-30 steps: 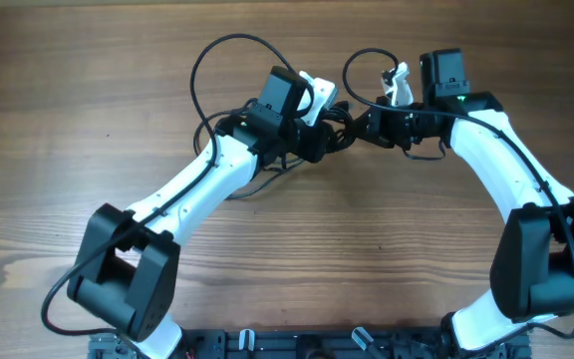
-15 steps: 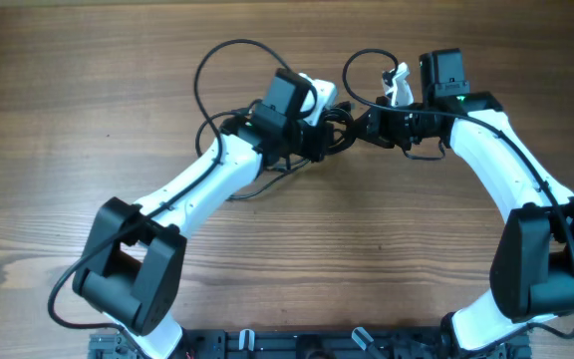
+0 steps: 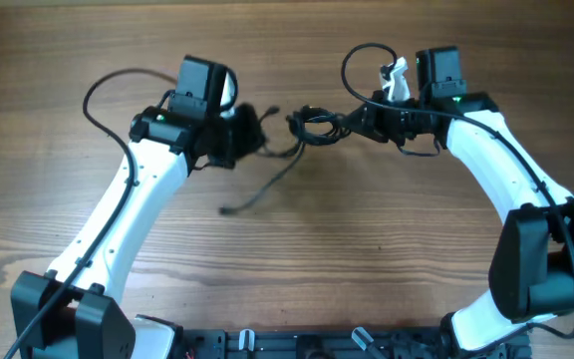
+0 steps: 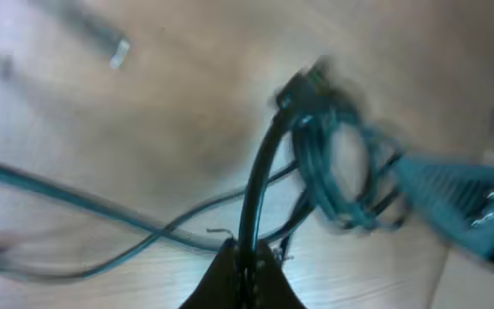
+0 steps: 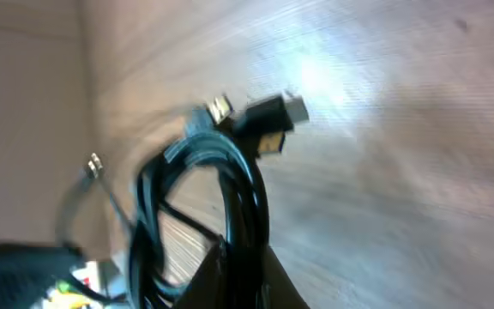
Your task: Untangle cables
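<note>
Brown wood-grain table [image 3: 367,229] fills the overhead view. Two white robot arms with black joints reach up from the bottom edge. The left arm [image 3: 128,209] angles up the left side, the right arm [image 3: 506,160] curves up the right side, and their tips face each other near the top centre.

The thin black cables [image 3: 312,125] hang in the air between the two tips. They are bunched in a small tangle just beside the right gripper [image 3: 359,122]. The left gripper [image 3: 250,135] sits a little apart from the bunch, with a cord stretched between them. One loose strand [image 3: 257,189] trails down and left from there, and its end hangs above the table.

The left wrist view is blurred. It shows the left jaws fully closed and pinching a single black cord, which rises to a coiled bunch [image 4: 333,163] of loops.

In the right wrist view the right jaws are clamped tight on a thick coil of several black loops. Small dark plug ends [image 5: 268,116] with silvery tips stick out at the top of that coil.
</note>
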`<state>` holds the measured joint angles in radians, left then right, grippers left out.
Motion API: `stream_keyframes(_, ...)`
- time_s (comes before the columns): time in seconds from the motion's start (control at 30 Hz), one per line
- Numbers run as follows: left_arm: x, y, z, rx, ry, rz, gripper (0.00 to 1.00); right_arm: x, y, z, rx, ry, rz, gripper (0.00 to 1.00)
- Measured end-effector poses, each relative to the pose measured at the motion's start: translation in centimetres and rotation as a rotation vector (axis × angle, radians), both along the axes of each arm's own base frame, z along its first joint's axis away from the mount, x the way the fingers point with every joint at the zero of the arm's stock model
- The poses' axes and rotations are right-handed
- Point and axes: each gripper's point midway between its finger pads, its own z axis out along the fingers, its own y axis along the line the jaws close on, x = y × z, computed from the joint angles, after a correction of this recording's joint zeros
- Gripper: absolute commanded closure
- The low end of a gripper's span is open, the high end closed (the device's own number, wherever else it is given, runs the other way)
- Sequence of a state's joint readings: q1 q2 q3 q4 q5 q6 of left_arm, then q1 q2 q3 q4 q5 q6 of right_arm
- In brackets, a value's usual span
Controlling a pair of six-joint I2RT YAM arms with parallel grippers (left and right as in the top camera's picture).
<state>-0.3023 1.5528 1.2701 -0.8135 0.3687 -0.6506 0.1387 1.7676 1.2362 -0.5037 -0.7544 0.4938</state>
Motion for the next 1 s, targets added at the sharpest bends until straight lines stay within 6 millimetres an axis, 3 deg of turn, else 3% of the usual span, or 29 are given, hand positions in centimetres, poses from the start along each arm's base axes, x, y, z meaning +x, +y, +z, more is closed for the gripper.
stream_keyframes(0.07,-1.9,0.4,-0.7,0.003,0.093,0.003,0.91,0.2,0.5,0.5,0.03,-0.008,0.005,0.96)
stream_keyframes(0.17,-3.0,0.0,-0.6,-0.042,0.148,-0.018,0.84,0.6,0.5,0.8,0.042,-0.025,-0.004,0.96)
stream_keyframes(0.27,-3.3,-0.8,0.5,-0.159,0.161,-0.065,0.6,1.2,0.1,1.0,0.043,-0.039,-0.022,0.96)
stream_keyframes(0.4,-2.7,0.1,1.5,-0.222,0.111,-0.117,0.67,1.9,0.2,1.7,0.06,-0.085,-0.02,0.96)
stream_keyframes(0.5,-1.6,1.8,1.0,-0.149,0.06,-0.098,0.55,2.6,0.7,2.8,0.097,-0.144,0.0,0.96)
stream_keyframes(0.57,0.5,2.7,1.1,-0.1,-0.039,-0.079,0.48,3.0,1.4,4.3,0.145,-0.222,0.047,0.96)
stream_keyframes(0.77,5.7,2.5,4.3,-0.128,-0.286,-0.032,0.33,1.1,3.2,7.2,0.285,-0.348,0.244,0.96)
stream_keyframes(0.87,7.1,1.9,6.0,-0.172,-0.366,-0.027,0.34,-0.3,3.7,8.1,0.345,-0.37,0.322,0.96)
stream_keyframes(1.0,6.6,0.8,6.2,-0.186,-0.371,-0.072,0.4,-1.2,3.9,8.1,0.366,-0.346,0.351,0.96)
